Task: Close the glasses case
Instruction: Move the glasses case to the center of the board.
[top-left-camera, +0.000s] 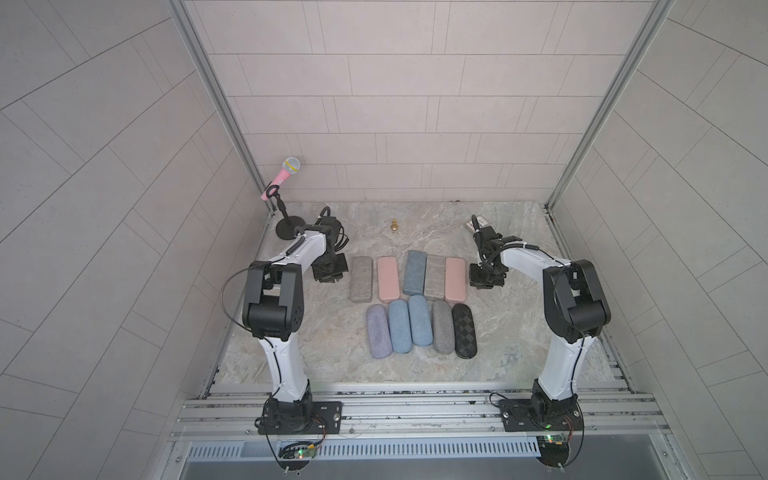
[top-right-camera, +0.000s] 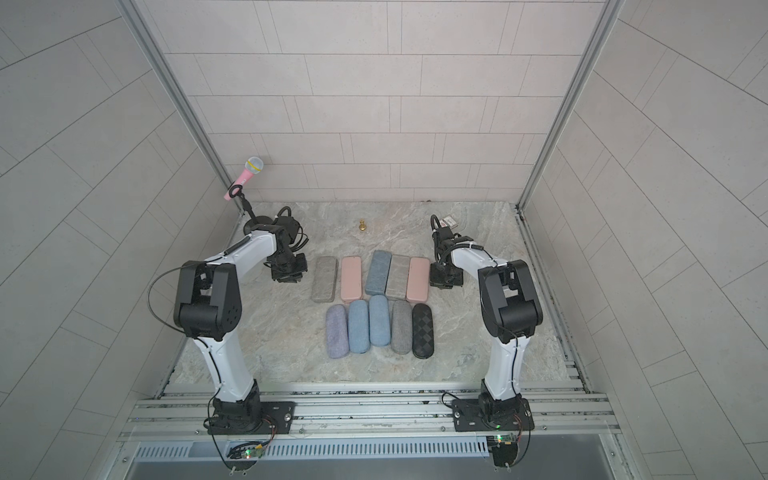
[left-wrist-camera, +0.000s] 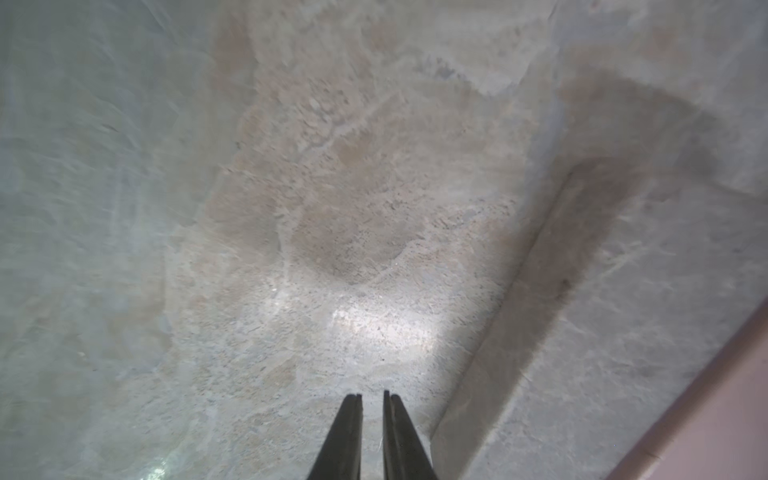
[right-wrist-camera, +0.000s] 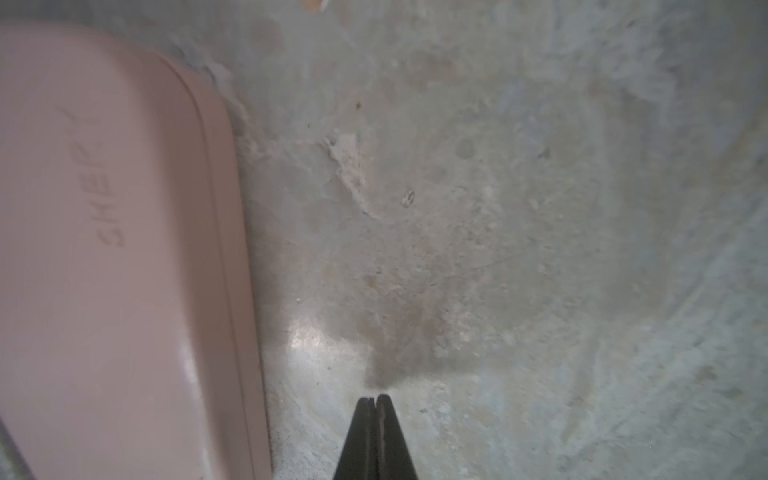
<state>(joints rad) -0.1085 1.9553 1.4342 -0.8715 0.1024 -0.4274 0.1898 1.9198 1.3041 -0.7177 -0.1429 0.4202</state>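
In both top views the fingers of each gripper are sitting out of sight beneath the black wrist housings, so only the wrist cameras are showing them. The left gripper (left-wrist-camera: 372, 400) is pointing at the bare grey-beige marble-patterned table (left-wrist-camera: 291, 208), its fingertips standing slightly apart with a narrow slit between them and nothing in it. The right gripper (right-wrist-camera: 376, 401) is showing its fingertips pressed together, also empty.

Near the left gripper, the grey speckled rectangular case (left-wrist-camera: 644, 332) is blending into the marble and running off the frame. Only a sliver of the pink smooth rectangular case (left-wrist-camera: 727, 436) beyond it is showing. The second pink rectangular case (right-wrist-camera: 116, 249), just beside the right gripper, is also being cropped, its embossed lettering faint but largely readable.

These three are lying in the rear row with the blue fabric rectangular case (top-left-camera: 414, 273) and the second grey rectangular case (top-left-camera: 435, 277). In front are lying the lavender oval case (top-left-camera: 379, 331), the left blue oval case (top-left-camera: 400, 326), the right blue oval case (top-left-camera: 419, 320), the grey oval case (top-left-camera: 443, 327) and the black quilted oval case (top-left-camera: 464, 330).

All ten are lying flat mid-table between the grippers, their long axes running from the robot's side toward the back wall. Every lid is looking shut, though the seams are too small to make out.
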